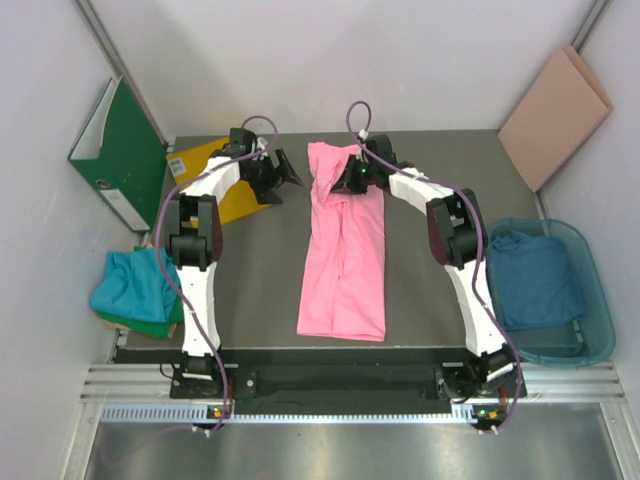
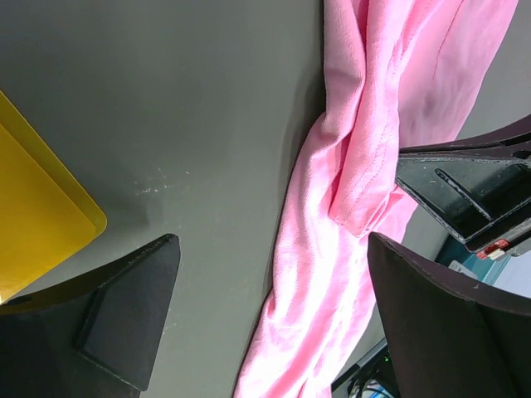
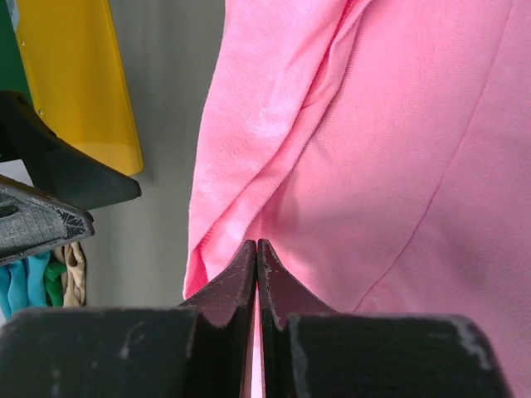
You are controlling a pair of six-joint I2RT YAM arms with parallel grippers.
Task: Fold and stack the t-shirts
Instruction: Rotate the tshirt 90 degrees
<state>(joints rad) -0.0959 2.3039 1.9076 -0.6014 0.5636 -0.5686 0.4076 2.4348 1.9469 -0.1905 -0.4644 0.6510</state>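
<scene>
The pink t-shirt [image 1: 345,260] lies lengthwise on the grey table, folded into a long narrow strip. Its far end is rumpled [image 2: 365,108] [image 3: 398,124]. My right gripper [image 1: 350,180] [image 3: 257,242] is down on the shirt's far left part. Its fingers are pressed together, and pink cloth shows in the slit between them. My left gripper [image 1: 285,180] [image 2: 272,240] hovers wide open just left of the shirt's far edge, holding nothing. A teal t-shirt [image 1: 130,285] sits on a green one [image 1: 150,325] at the left table edge. A dark blue t-shirt [image 1: 535,275] lies in the bin.
A yellow square sheet [image 1: 215,160] [image 2: 33,215] [image 3: 75,75] lies at the far left, under the left arm. A green binder [image 1: 125,150] leans on the left wall and a tan folder [image 1: 555,100] on the right wall. A translucent blue bin [image 1: 590,350] stands at the right.
</scene>
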